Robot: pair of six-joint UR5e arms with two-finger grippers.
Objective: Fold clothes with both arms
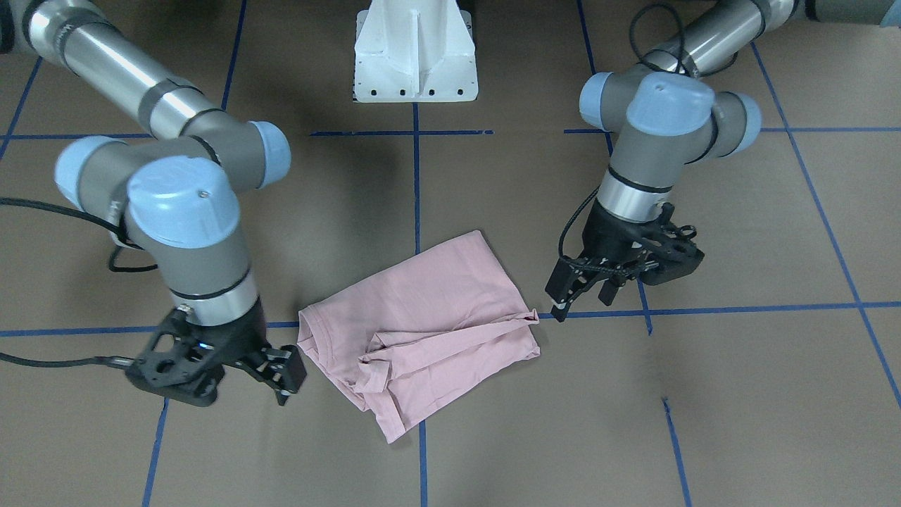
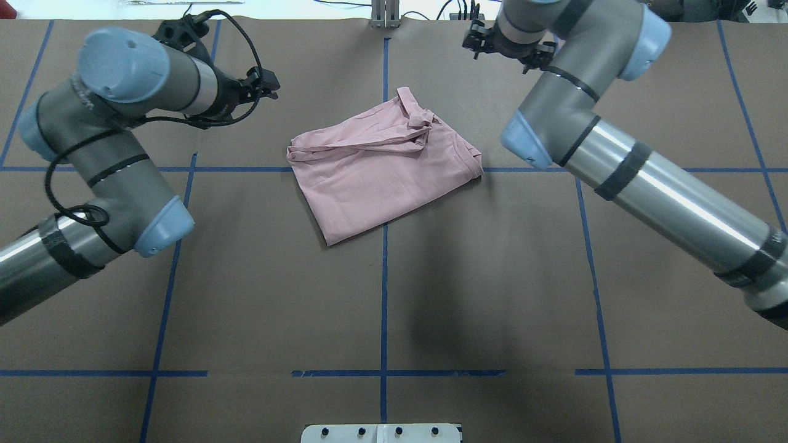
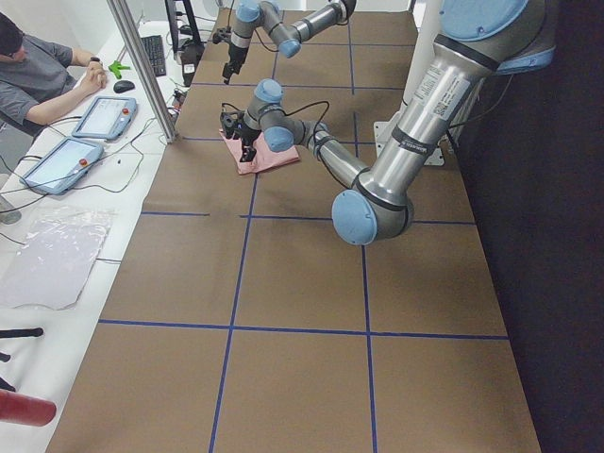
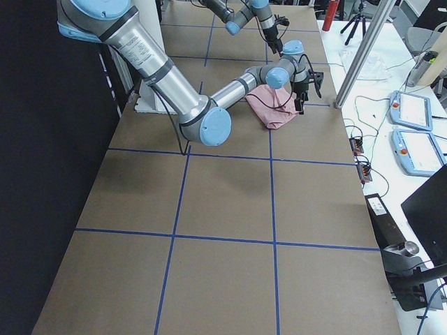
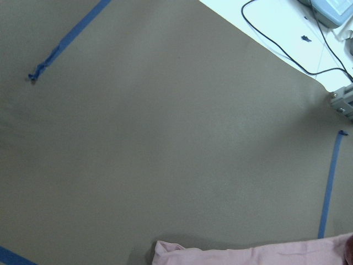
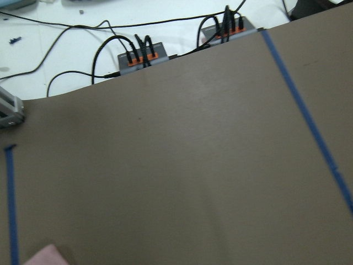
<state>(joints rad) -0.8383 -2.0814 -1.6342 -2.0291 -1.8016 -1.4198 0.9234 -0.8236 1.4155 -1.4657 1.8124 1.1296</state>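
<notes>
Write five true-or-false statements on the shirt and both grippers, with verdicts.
1. The T-shirt lies on the table, held by neither gripper. True.
2. The shirt is spread out flat with both sleeves out. False: it is folded over, with bunched cloth on top.
3. The left gripper is beside one corner of the shirt. True.
4. The right gripper is clamped on the collar. False: it is beside the collar end, off the cloth.
5. The cartoon print faces up. False: only plain pink cloth shows.

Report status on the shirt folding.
Left gripper open, empty. Right gripper empty, jaws open. Light pink cotton T-shirt lying folded, rumpled. No obstruction seen.
</notes>
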